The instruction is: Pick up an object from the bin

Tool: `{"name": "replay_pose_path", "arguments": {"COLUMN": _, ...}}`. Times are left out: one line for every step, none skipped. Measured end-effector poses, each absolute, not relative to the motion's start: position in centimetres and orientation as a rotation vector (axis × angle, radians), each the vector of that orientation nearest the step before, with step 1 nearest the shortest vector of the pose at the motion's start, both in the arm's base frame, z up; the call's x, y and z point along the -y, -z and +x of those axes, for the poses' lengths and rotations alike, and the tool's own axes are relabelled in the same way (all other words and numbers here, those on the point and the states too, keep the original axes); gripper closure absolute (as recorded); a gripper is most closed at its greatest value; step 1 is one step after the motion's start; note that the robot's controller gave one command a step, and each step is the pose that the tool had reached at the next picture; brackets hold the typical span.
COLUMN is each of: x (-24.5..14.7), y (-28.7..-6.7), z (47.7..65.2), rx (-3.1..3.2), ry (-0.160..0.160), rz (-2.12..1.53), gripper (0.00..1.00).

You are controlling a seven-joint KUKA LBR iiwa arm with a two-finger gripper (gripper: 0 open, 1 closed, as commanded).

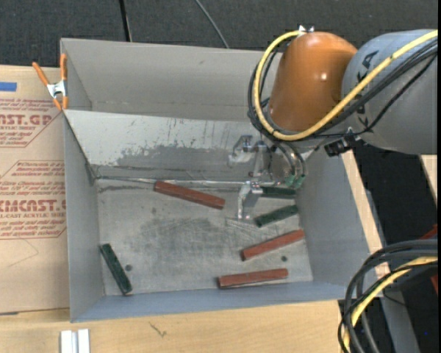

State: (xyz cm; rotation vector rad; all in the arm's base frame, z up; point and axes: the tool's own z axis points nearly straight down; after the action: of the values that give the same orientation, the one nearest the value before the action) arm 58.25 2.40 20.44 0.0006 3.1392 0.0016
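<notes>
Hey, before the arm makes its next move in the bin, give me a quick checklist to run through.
1. Gripper inside the bin: ok, it is low over the right part of the floor.
2. A thing within close reach: ok, a dark green bar lies just right of the gripper.
3. That bar lies free of a heap: ok, it lies flat and alone, and the red-brown bar below it lies apart.
4. Gripper already holding something: cannot tell.
5. Room towards the bin's right wall: ok, there is a gap between the gripper and the wall.
</notes>
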Motion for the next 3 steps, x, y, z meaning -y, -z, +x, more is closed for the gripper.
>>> {"name": "replay_pose_path", "arguments": {"x": -2.4, "y": -20.4, "z": 58.3, "rx": -3.139, "ry": -0.002, "rz": 0.001, "gripper": 0.0}}
{"name": "replay_pose_path", "arguments": {"x": -2.6, "y": -15.5, "z": 58.8, "rx": -3.132, "ry": -0.001, "rz": -0.012, "gripper": 0.0}}
{"name": "replay_pose_path", "arguments": {"x": 1.2, "y": -12.4, "z": 55.8, "rx": -3.142, "ry": -0.002, "rz": 0.01, "gripper": 0.0}}
